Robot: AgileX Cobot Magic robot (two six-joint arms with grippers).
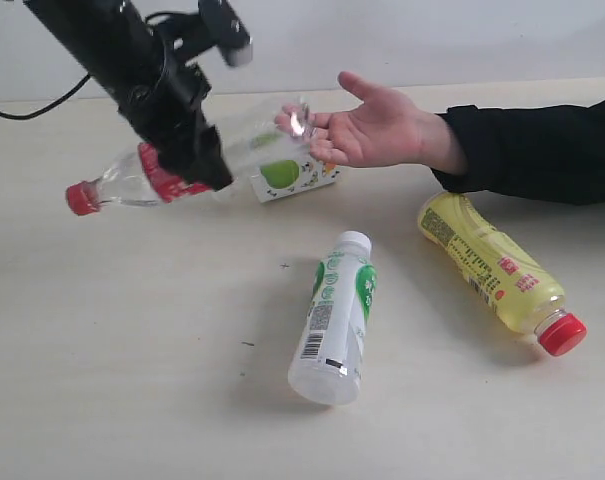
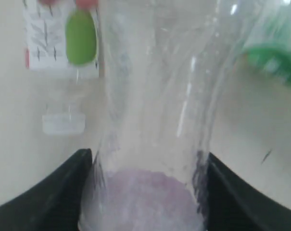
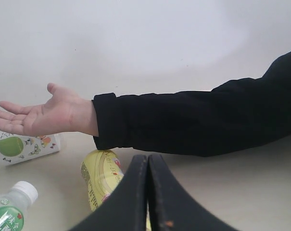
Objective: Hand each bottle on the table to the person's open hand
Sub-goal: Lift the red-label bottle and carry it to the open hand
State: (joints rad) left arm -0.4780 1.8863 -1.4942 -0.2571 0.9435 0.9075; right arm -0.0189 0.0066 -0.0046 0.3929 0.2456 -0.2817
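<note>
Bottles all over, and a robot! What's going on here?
The left gripper is holding the clear red-capped bottle around its middle, with its bottom end right by the person's open hand. The apple-label bottle, white bottle and yellow bottle lie on the table. The right gripper is shut and empty.

Counter (image 1: 132, 400): pale beige wood-grain, few dark specks. Clear bottle (image 1: 122, 185): red cap + label. White bottle (image 1: 337, 320): green label, black barcode. Small bottle (image 1: 294, 178): white label w/ green apple. Yellow bottle (image 1: 492, 265): red cap. Hand (image 1: 377, 128) light-skinned; sleeve (image 1: 542, 150) black.
</note>
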